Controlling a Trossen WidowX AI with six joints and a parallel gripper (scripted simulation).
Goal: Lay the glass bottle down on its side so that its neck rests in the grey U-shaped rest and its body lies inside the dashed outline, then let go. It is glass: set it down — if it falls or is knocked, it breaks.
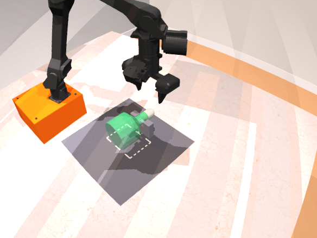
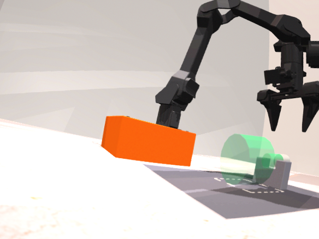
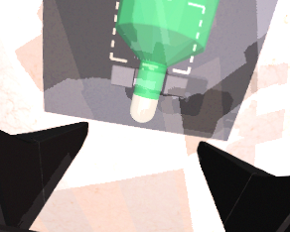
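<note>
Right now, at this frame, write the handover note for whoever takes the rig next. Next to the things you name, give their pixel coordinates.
Gripper [image 1: 150, 96] [image 2: 289, 131] [image 3: 144, 137]: open, nothing between its fingers, raised clear of the bottle.
Glass bottle [image 1: 123, 130] [image 2: 246, 158] [image 3: 166, 30]: on its side, neck between the uprights of the grey U-shaped rest [image 1: 148, 128] [image 2: 283, 174] [image 3: 121, 75], pale tip beyond it.
Done: laid down and let go.
Left: check the body against the dashed outline [image 1: 140, 150] [image 2: 267, 192] [image 3: 112, 45]; the wrist view cuts it off, so I cannot confirm it lies fully inside. Otherwise probably just keep the arm away from the glass.
</note>
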